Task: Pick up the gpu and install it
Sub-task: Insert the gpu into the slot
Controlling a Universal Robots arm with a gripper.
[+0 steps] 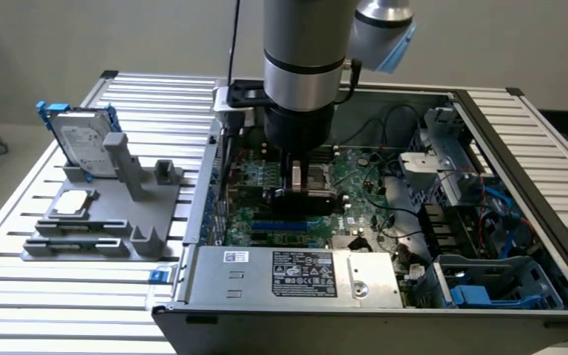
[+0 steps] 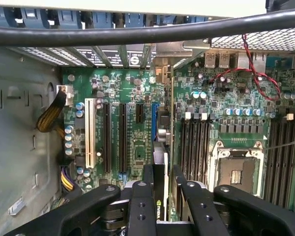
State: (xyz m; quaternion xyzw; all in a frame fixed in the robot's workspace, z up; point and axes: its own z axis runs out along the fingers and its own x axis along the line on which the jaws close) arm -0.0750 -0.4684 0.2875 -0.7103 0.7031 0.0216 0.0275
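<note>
GPU (image 2: 159,204), seen edge-on, is clamped between the gripper's (image 2: 163,172) black fingers (image 2: 148,177), close over the motherboard (image 2: 226,113) and next to the blue slot (image 2: 154,120). Arm (image 1: 304,66) stands vertical, reaching straight down into the open PC case (image 1: 521,192). Nvidia eye logo shows on the card; PSU sticker (image 1: 304,274) text too small to read. Card's far end hidden, so slot contact can't be made out.

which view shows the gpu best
The wrist view: the gpu sits edge-on in the shut hand, close up, by the blue slot. In the exterior view its dark broad side shows below the gripper.
</note>
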